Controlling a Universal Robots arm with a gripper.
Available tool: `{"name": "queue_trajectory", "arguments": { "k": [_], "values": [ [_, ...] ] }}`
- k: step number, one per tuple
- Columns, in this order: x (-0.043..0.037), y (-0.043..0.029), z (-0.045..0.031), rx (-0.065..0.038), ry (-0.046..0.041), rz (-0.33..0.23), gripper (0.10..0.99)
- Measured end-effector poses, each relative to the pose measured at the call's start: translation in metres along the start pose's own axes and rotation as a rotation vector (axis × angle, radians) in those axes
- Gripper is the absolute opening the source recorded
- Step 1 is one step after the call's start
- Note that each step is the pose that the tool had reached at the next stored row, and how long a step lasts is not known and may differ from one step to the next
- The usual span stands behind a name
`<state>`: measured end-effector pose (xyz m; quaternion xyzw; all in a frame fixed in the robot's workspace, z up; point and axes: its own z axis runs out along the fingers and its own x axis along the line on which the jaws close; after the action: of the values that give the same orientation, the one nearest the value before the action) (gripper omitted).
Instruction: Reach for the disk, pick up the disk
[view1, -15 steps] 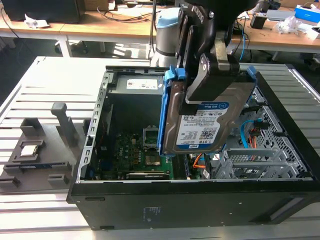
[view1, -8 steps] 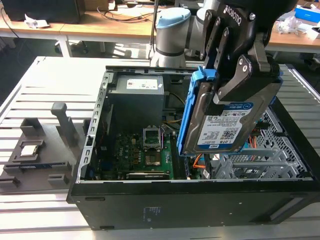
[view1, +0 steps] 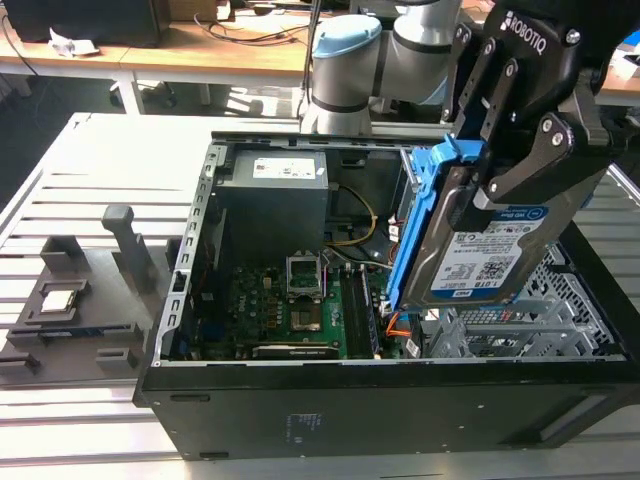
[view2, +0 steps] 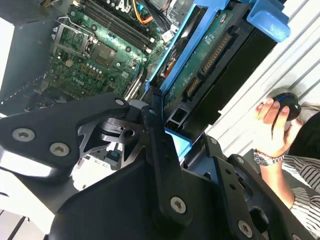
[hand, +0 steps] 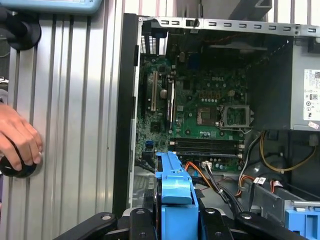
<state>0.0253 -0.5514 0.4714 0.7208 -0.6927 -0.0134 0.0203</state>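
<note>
The disk (view1: 482, 262) is a silver hard drive with a white-and-blue label, set in a blue plastic carrier frame (view1: 418, 215). It hangs tilted on edge above the open computer case, over the drive cage (view1: 520, 325). My gripper (view1: 492, 188) comes down from the exterior view's upper right and is shut on the disk's upper part. In the second wrist view the disk's green circuit-board underside (view2: 207, 57) sits between my black fingers (view2: 156, 125). The first wrist view has the blue carrier frame (hand: 175, 192) standing between the gripper's links.
Below lies the open black case (view1: 300, 420) with its motherboard (view1: 290, 305) and grey power supply (view1: 275, 195). A grey fixture with a small silver chip (view1: 58, 298) sits at the exterior view's left. A person's hand (hand: 17, 142) rests on a black knob on the slatted table.
</note>
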Motion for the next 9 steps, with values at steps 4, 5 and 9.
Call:
{"name": "queue_trajectory", "arguments": {
  "k": [4, 5, 9],
  "values": [
    [0.0006, -0.014, -0.0007, 0.0, 0.0004, 0.0, 0.369],
    [0.0007, -0.0174, -0.0008, 0.0, 0.0006, 0.0, 0.369],
    [0.0013, -0.0318, -0.0015, 0.0, 0.0008, 0.0, 0.369]
  ]
}}
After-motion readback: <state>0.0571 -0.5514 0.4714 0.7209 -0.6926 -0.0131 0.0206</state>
